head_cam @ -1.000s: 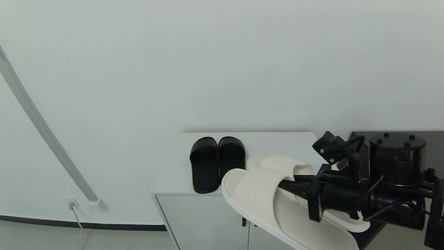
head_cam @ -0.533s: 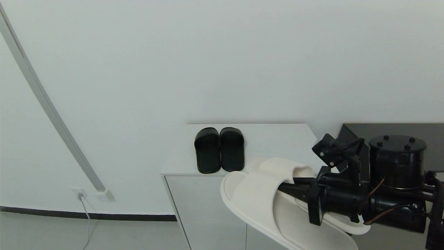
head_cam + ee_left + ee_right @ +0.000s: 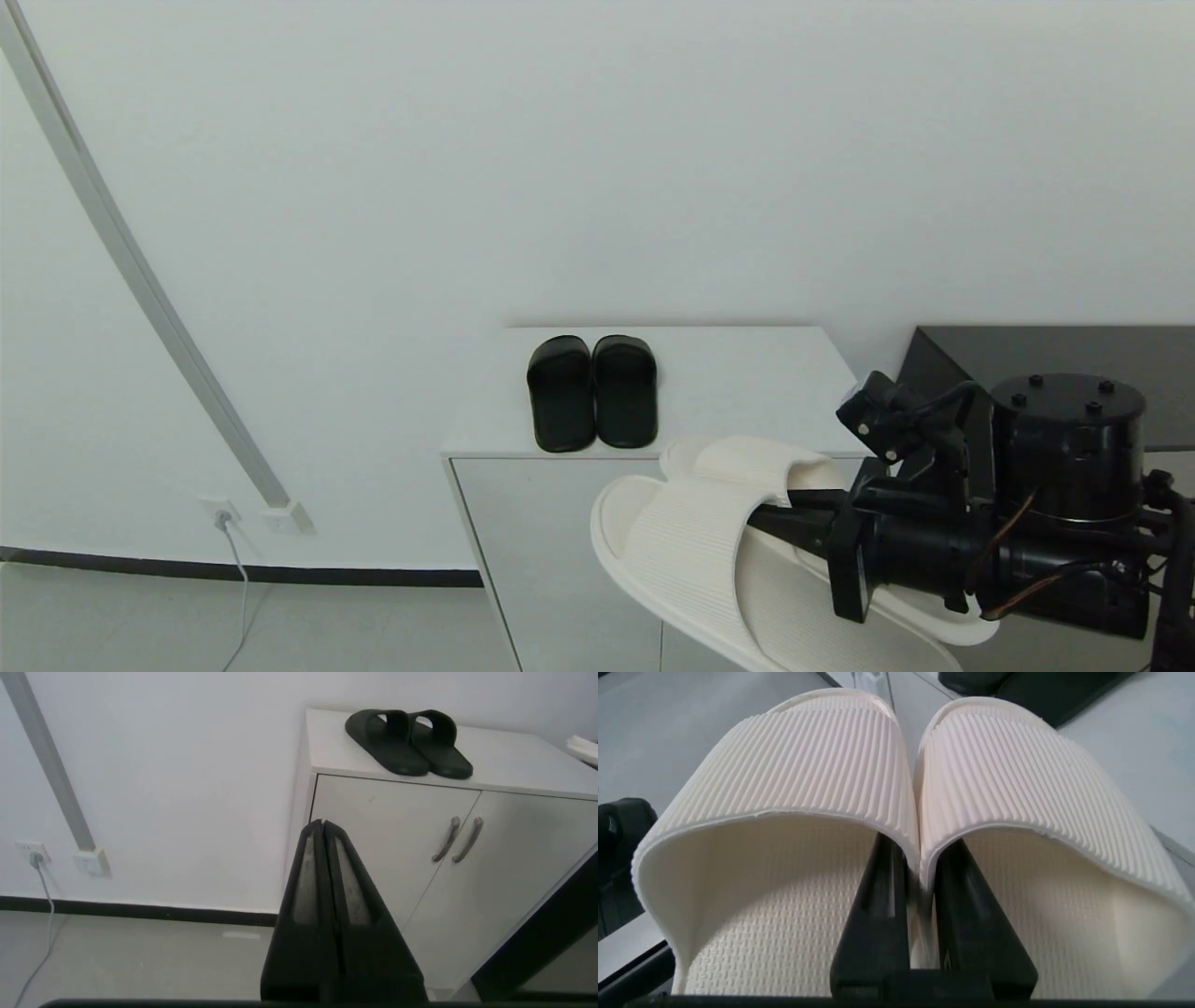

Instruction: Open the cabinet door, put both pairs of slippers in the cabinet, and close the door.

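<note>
The whole head view has shifted, so the camera has moved, not the things. The cabinet (image 3: 560,560) looks farther off and is still shut, probably to leave room for opening it. The black slippers (image 3: 593,392) lie on top, at eleven o'clock from the white slippers (image 3: 691,541). The right gripper (image 3: 775,509) points to nine o'clock and pinches their inner straps. The left gripper (image 3: 324,859) is closed and empty.

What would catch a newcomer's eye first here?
Most striking is the pair of white slippers held up in the foreground by the right end effector. One finger is tucked under each ribbed strap, pinching their inner sides together. Behind them, black slippers sit side by side on top of the white cabinet, whose doors are shut.
</note>
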{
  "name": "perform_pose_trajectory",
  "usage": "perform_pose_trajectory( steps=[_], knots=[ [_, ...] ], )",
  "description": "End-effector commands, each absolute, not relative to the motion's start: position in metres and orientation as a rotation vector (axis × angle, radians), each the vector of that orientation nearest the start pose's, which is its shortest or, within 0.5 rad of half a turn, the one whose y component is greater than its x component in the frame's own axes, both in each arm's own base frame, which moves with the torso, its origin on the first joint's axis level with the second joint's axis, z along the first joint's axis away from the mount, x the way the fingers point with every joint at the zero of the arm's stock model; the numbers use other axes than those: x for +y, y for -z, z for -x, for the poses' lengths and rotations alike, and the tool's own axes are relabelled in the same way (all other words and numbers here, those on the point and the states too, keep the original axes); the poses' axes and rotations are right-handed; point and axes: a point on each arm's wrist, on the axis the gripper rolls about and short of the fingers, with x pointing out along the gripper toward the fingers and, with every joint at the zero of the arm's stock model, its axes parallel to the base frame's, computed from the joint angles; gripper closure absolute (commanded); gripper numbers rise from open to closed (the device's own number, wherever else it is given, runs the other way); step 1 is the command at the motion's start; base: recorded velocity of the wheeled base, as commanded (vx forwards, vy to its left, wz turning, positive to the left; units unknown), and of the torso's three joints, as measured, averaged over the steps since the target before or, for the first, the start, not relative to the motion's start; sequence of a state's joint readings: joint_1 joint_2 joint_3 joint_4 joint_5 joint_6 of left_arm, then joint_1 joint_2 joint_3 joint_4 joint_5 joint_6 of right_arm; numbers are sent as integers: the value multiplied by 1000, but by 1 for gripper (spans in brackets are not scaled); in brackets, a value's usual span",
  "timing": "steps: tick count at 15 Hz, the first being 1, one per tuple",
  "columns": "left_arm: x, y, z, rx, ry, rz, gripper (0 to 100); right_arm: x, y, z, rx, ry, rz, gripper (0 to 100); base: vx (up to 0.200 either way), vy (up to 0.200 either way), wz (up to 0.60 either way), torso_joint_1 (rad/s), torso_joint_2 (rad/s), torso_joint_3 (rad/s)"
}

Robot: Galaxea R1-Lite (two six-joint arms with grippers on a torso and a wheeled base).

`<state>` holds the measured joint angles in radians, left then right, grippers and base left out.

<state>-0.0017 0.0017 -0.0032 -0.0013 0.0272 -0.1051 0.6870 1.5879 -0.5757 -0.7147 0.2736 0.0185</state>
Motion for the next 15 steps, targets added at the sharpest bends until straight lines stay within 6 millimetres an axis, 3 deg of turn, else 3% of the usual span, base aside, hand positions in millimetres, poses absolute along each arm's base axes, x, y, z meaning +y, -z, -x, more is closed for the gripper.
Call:
perform_pose_trajectory(
  steps=[1, 7, 15],
  knots=[
    [1, -77, 23, -4, -26, 106, 100, 169, -160, -197, 318, -950, 48, 100, 0, 0, 0, 0, 0, 0],
    [1, -77, 23, -4, -27, 103, 100, 169, -159, -196, 322, -949, 50, 100, 0, 0, 0, 0, 0, 0],
    [1, -77, 23, -4, -20, 89, 100, 165, -152, -181, 289, -966, 67, 100, 0, 0, 0, -144, 334, 181]
  ],
)
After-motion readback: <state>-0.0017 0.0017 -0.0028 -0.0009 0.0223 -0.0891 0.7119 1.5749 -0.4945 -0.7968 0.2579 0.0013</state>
